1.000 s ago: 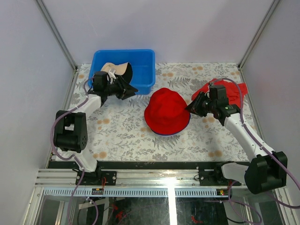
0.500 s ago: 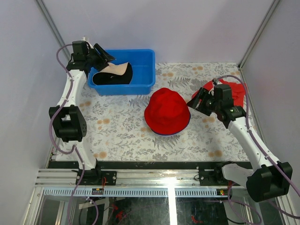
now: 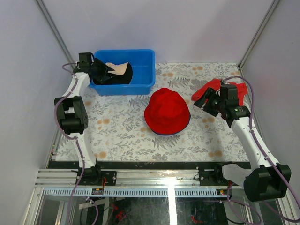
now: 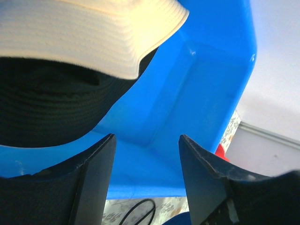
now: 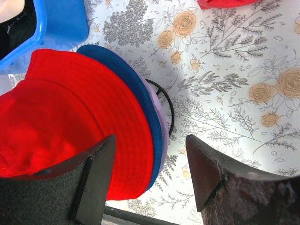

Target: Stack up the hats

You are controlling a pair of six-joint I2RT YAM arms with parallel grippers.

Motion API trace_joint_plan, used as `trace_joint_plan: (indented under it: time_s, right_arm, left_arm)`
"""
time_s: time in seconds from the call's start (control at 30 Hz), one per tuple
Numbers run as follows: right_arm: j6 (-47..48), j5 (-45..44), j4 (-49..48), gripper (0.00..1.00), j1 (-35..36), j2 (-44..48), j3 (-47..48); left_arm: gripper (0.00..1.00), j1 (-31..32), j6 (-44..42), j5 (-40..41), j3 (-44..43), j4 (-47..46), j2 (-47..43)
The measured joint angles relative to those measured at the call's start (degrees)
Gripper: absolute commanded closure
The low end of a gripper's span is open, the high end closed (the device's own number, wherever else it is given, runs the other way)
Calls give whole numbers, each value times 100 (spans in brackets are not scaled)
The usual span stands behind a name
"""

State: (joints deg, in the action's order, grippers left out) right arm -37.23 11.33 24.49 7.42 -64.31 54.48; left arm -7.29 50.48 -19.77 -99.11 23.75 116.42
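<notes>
Widely parted, left gripper by beige hat, right gripper empty

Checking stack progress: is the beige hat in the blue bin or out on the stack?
In. The beige hat lies inside the blue bin, black lining showing; the open left gripper is beside it, gripping nothing.

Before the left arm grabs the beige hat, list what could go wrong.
1. The open left gripper hangs close to the blue bin wall; closing might catch only the floppy brim of the beige hat, which could slip.
2. The red hat, navy hat and lavender hat rest over a thin black wire stand; an off-centre drop might shift the stack.
</notes>
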Motion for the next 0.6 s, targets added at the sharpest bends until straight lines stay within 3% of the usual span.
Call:
trace_joint_plan:
  time_s: [0.6]
  right_arm:
    - [42,-339,229,33,-192,168,144]
  left_arm:
    - [44,-223,660,203,-667,-304,1043]
